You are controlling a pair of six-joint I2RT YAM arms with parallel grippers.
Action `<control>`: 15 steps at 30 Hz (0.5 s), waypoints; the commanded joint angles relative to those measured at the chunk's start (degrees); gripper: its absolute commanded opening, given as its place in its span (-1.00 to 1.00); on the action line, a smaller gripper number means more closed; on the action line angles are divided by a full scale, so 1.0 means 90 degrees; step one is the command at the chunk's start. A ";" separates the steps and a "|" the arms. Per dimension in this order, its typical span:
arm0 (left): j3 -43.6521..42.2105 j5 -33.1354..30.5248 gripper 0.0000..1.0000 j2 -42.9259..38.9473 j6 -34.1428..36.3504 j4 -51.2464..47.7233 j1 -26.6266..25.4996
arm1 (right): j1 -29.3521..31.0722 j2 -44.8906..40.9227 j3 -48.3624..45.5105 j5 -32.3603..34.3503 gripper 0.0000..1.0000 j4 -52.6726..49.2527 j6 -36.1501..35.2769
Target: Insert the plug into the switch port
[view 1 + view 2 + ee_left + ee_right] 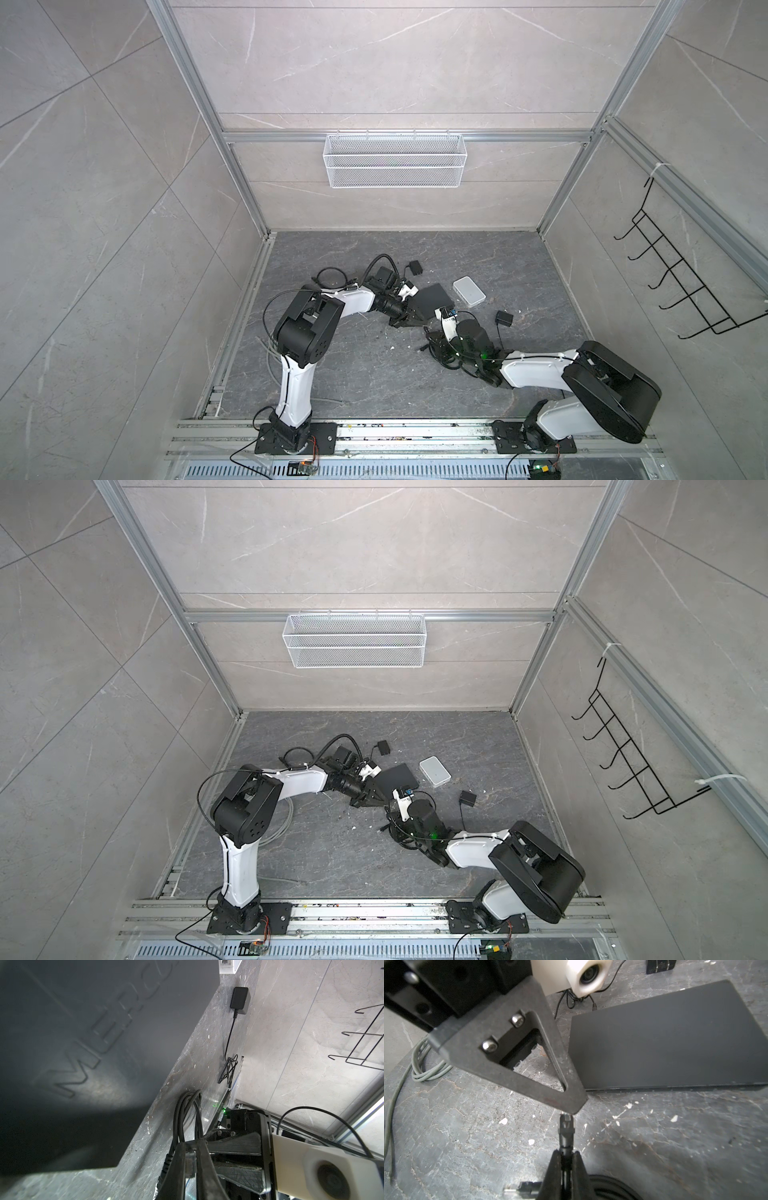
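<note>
My right claw point(566, 1153) is clenched on the black cable point(187, 1109) just behind the plug point(566, 1126). Its two fingers point(554, 1167) squeeze the end of the strain boot from either side, and the plug juts out ahead of them.

My left claw point(191, 1147) meets it from the other end. Its fingers point(178, 1167) are pressed together on the plug's clear tip, so both claws have hold of the same short piece. In the right wrist view the flat triangular side of that left claw covers the tip.

The plug sits low over the grey table point(353, 374), just beside a corner of the black switch point(432, 297) but apart from it, not in any port. I cannot tell whether it touches the table. The switch lies flat, with raised lettering on its lid in the left wrist view. In both top views my two claws come together at its near corner.

The rest of the cable loops in a loose coil behind my right claw. A white box point(468, 291) lies just beyond the switch. A black power adapter point(504, 318) rests on the table near my right wrist, with its thin lead trailing off.
</note>
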 commanded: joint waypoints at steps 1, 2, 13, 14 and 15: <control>0.0228 -0.0314 -0.50 -0.0049 0.0042 -0.0336 0.0174 | 0.0034 -0.0065 0.0154 0.0253 -0.92 -0.0559 0.0122; 0.0349 -0.0392 -0.41 -0.0061 0.0130 -0.0459 0.0244 | 0.0034 -0.0032 0.0198 0.0269 -0.93 -0.0731 0.0105; 0.2382 -0.3498 -0.23 0.0262 0.2923 -0.2622 0.0462 | 0.0019 0.0778 0.0746 0.0546 -0.94 -0.1211 0.0035; 0.2399 -0.3656 -0.21 0.0351 0.3159 -0.2522 0.0465 | 0.0028 0.0870 0.0811 0.0518 -0.94 -0.1210 0.0046; 0.2431 -0.3735 -0.20 0.0452 0.3311 -0.2422 0.0464 | 0.0027 0.0956 0.0880 0.0501 -0.95 -0.1244 0.0054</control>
